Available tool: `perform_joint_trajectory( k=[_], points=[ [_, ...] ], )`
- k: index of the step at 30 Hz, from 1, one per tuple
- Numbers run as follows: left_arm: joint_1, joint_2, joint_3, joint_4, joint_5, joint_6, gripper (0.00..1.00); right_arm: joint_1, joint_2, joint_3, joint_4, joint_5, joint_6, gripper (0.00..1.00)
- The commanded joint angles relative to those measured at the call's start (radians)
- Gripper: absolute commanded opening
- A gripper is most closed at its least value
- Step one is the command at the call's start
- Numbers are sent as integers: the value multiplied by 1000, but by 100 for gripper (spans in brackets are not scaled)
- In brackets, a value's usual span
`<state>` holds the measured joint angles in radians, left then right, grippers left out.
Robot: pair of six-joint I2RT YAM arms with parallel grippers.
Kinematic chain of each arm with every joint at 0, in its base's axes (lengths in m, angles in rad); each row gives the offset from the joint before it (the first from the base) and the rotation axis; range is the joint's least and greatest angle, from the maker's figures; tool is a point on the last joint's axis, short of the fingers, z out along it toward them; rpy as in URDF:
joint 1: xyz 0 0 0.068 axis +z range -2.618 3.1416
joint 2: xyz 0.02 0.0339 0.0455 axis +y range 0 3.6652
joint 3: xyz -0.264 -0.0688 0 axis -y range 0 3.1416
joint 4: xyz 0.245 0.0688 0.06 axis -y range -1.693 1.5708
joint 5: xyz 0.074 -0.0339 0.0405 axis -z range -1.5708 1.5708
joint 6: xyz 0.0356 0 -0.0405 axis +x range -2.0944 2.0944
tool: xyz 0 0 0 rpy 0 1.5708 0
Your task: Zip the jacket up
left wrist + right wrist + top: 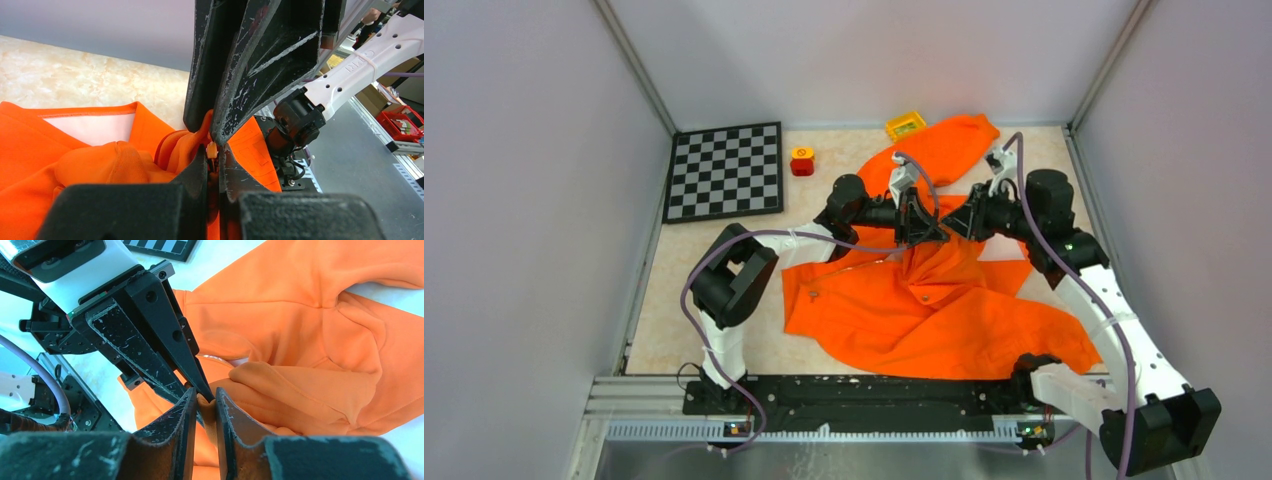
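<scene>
Left gripper pressed together on orange fabric fold, small pale piece caught between tips. Right gripper meets it tip to tip, still slightly open around adjoining bunched fabric. Jacket crumpled mid-table, one sleeve reaching far edge. Chessboard at far left.

You can't see the zipper slider: left gripper and right gripper cover it. Right arm hides the near right corner of the jacket.

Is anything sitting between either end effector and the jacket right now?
Nothing visible. The left end effector is shut on the jacket and the right end effector is still slightly open around it, tips almost meeting. The chessboard and red block lie apart from both.
</scene>
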<state>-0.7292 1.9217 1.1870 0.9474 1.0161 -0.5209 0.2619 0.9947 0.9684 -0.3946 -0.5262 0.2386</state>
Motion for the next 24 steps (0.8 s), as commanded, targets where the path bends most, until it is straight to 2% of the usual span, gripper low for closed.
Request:
perform_joint_trajectory(
  k=[1,7,12,17,19,22,24],
  points=[
    [-6,-59,2,48,9,3,0,10,-18,-11,36,-18,-8,20],
    [-6,-60,5,51,10,1,0,10,-21,-20,43,-29,-7,20],
    [-6,-61,3,51,12,-1,0,10,-32,-21,21,15,-16,27],
    [-6,-60,0,53,12,-2,0,11,-47,-25,11,17,-14,27],
    [-6,-60,0,57,13,-5,0,11,-53,-33,25,9,-3,24],
    [-6,-59,-1,61,12,-10,0,11,-44,-37,42,-8,17,9],
    [-6,-61,0,62,13,-11,0,10,-35,-40,61,-28,34,5]
  ],
)
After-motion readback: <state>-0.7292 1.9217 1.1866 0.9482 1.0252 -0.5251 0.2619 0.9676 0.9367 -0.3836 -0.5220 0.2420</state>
